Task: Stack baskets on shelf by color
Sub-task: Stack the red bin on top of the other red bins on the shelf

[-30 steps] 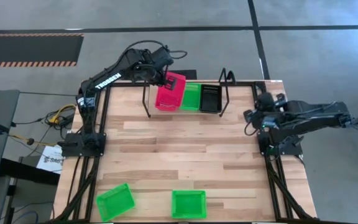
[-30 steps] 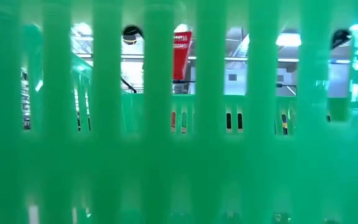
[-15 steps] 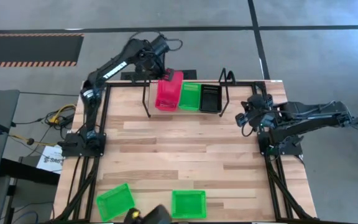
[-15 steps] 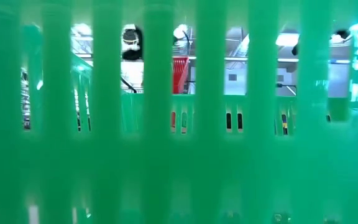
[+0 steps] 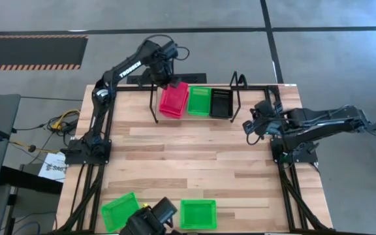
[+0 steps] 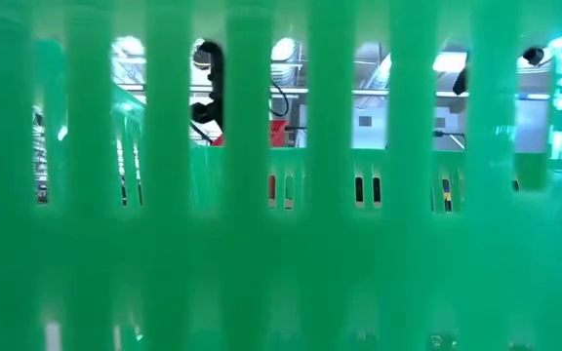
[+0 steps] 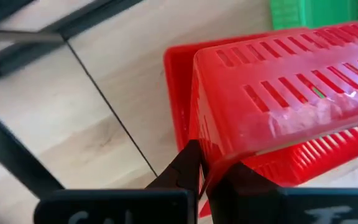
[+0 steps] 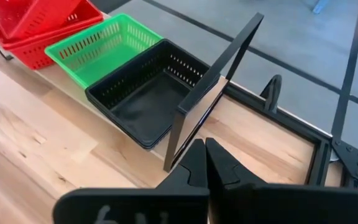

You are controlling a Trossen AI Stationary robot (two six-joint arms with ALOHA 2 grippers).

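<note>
My left gripper is over the far edge at the shelf's left end, shut on a red basket. That basket lies tilted in another red basket on the shelf. Beside them on the shelf stand a green basket and black baskets, nested. Two more green baskets sit at the near edge. My right gripper hovers shut to the right of the shelf, holding nothing; its wrist view shows the shut gripper. A green basket wall blocks most of the low view. My left gripper pinches the upper red basket by the rim of one end wall, between its two fingers, coming from the far side and slanting down. The basket is tilted, its lower part resting inside the red basket beneath it.
The shelf's black wire uprights stand at either end of the basket row. A dark object shows at the near edge between the two green baskets. The middle of the wood tabletop is bare.
My left gripper has moved toward the far edge and down, lowering the red basket, still tilted, into the red one on the shelf. My right arm has shifted a little toward the shelf. A dark object has come in at the near edge.
</note>
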